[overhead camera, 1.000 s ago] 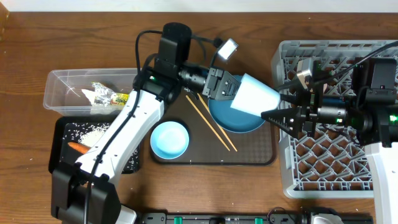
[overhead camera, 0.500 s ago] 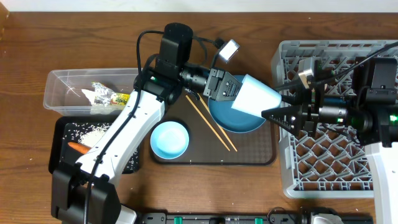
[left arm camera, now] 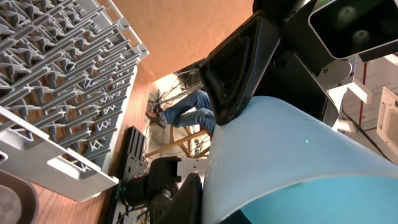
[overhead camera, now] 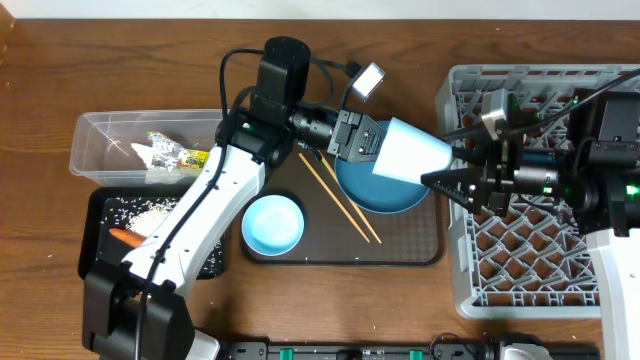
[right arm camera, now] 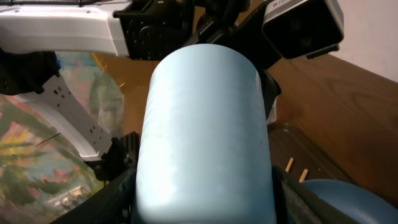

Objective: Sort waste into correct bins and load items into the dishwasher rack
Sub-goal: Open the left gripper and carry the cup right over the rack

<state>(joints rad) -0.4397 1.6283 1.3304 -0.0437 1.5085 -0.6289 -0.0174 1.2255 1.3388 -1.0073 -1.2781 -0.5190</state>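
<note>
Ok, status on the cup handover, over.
Left gripper shut on light blue cup, over blue plate. Right gripper astride its far end, grip unclear. Nothing between cup and dishwasher rack but that gripper.

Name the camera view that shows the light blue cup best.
Overhead: the whole light blue cup shows, lying sideways between the left pincer and the right pincer. Right wrist shows its side large but cropped at the bottom; left wrist catches only part of its wall.
</note>
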